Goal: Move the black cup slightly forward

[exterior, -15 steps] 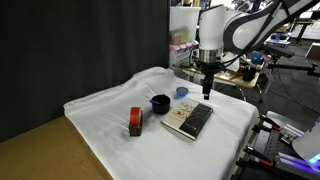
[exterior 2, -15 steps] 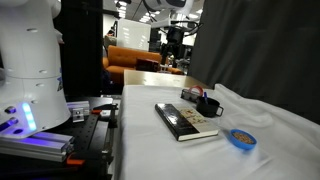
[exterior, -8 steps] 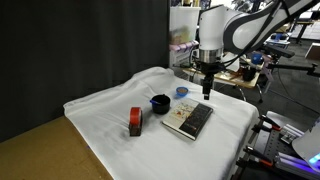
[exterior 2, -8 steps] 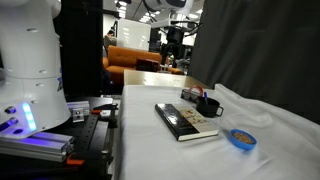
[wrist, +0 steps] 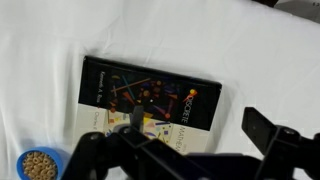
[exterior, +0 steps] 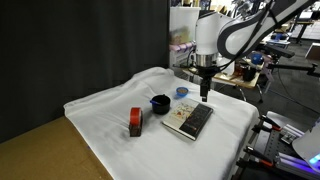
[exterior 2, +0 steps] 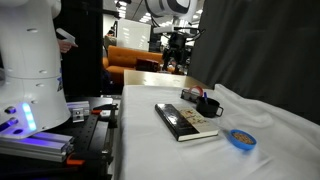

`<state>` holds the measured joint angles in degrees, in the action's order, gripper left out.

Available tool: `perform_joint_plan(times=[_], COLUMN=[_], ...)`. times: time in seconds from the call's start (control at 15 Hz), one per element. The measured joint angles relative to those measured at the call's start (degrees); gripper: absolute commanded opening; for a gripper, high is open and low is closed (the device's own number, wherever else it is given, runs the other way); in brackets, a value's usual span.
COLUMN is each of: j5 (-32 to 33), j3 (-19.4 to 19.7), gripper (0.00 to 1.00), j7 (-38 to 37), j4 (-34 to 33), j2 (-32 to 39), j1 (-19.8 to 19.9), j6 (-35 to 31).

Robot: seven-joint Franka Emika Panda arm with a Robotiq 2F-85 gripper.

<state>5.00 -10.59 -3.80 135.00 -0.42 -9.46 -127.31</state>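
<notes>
the end effector (exterior: 205,94) hangs with its jaws spread wide and nothing between them. in the wrist view both fingers stand far apart, with only the book (wrist: 150,100) showing below the gap. it is well above the bench (exterior: 35,150), which is draped in a white cloth (exterior: 100,105).

the black cup (exterior: 159,102) is not beneath the end effector. in an exterior view it stands upright on the cloth, lower than the end effector and off to one side, past the book's long edge. it is close beside the book and apart from it. the blue bowl (exterior: 182,92) lies nearer the end effector than the cup does. the red object (exterior: 134,122) lies farther out on the cup's side, near the cup but not touching. the wrist view shows the book and the bowl (wrist: 40,165) at its lower corner, and no cup at all.

this reads as the approach, with the cup not yet reached. the coming move turns on that sideways offset: the end effector would have to cross the book's long edge toward the cup, then come down. the cup is round, so there is no long axis to line the jaws up with. it has a handle. there is only this one arm. the book lies close by the cup, so a finger could land on it during the descent.
</notes>
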Motion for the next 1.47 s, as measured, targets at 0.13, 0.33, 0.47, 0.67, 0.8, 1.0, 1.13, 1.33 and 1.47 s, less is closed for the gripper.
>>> perform_joint_plan(times=[0.13, 0.33, 0.47, 0.67, 0.8, 1.0, 1.13, 1.33, 1.47], j5=[1.22, 3.16, 4.19, 5.04, 5.42, 5.44, 5.45, 5.41, 5.52], j3=[0.23, 0.52, 0.78, 1.48, 1.74, 1.74, 1.75, 1.77, 2.18], gripper=[1.00, 1.00, 1.00, 1.00, 1.00, 1.00, 1.00, 1.00, 1.00], j7=[0.03, 0.07, 0.08, 0.08, 0.08, 0.08, 0.08, 0.02, 0.01], j4=[-1.92, -5.91, -8.71, -11.76, -12.25, -12.35, -12.36, -12.27, -12.29], j2=[2.79, 7.78, 10.94, 14.20, 14.77, 14.76, 14.76, 14.77, 14.90], j1=[0.00, -0.01, -0.03, -0.04, -0.08, -0.20, -0.21, -0.25, -0.24], j6=[-1.19, -2.37, -2.87, -2.86, -2.85, -2.83, -2.82, -2.82, -2.83])
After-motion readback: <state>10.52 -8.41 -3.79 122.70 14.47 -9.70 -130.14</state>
